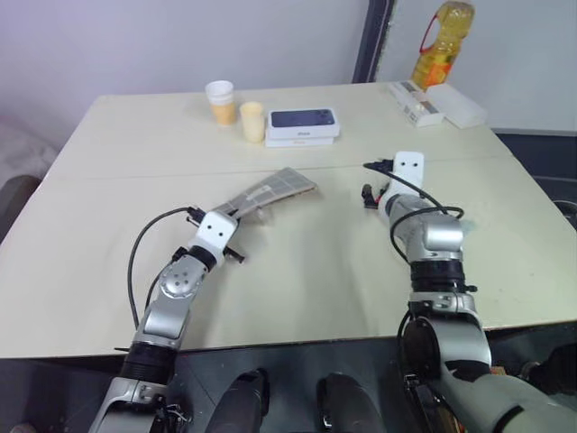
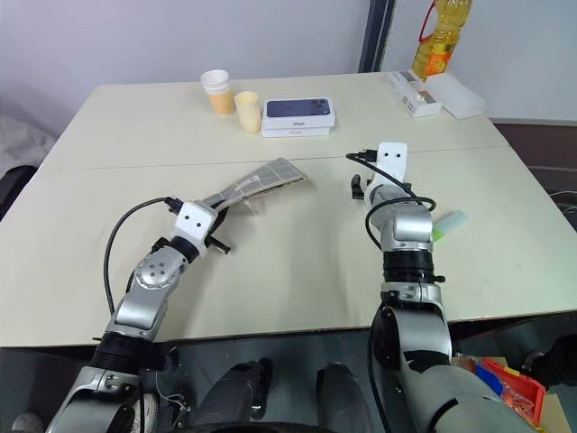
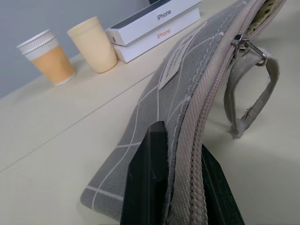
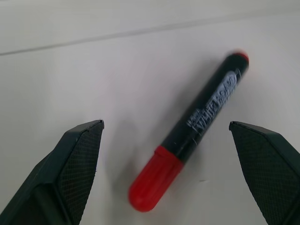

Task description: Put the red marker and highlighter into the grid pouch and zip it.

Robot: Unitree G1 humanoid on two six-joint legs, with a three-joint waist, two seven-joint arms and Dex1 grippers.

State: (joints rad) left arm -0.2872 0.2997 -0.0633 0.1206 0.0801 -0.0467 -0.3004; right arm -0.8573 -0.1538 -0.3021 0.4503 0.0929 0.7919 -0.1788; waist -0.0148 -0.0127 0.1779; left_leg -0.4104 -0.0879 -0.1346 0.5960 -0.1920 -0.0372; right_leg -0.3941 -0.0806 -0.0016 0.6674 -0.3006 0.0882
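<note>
Cream tabletop (image 1: pixel 297 271) runs back to a pale wall, with a seam line across its middle. On it the grid pouch (image 1: pixel 270 191) lies with its long axis slanting from the near left toward the far right, its near end lifted off the table in the left gripper (image 3: pixel 180 187), whose black fingers (image 3: pixel 147 183) are pinched together on the zipper edge. The zipper pull cord (image 3: pixel 248 89) hangs beside that edge.

The red marker (image 4: pixel 190 131) lies flat on the table between the widely spread jaws of the right gripper (image 4: pixel 178 168), touching neither; its red cap points toward the gripper, its black barrel away.

The highlighter (image 2: pixel 448 223) lies just right of the right forearm.

Farther back stand two paper cups (image 1: pixel 220 101), stacked iPhone boxes (image 1: pixel 303 126), a white case (image 1: pixel 457 105) and an oil bottle (image 1: pixel 443 43).
</note>
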